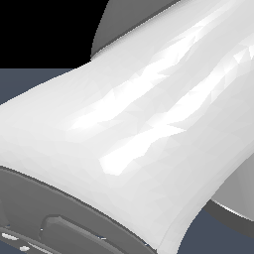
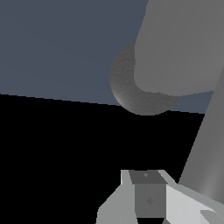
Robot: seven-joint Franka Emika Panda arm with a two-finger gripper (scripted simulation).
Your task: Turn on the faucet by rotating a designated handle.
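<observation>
In the wrist view the faucet [image 2: 183, 43] is a thick matte grey cylinder standing on a darker round base [image 2: 129, 92]. The handle [image 2: 205, 148], a slimmer grey rod, slants down from the cylinder's side and ends close beside my gripper [image 2: 148, 179]. Only the white finger tips and a dark pad [image 2: 149, 199] show at the picture's edge, so whether the gripper is open or shut does not show. Nothing is visibly between the fingers. In the exterior view the faucet and handle are hidden behind my arm.
A white arm link [image 1: 129, 129] fills almost the whole exterior view, with a dark grey joint ring [image 1: 59, 218] below it. Blue-grey floor [image 2: 57, 43] lies around the faucet, and beyond it the background is black.
</observation>
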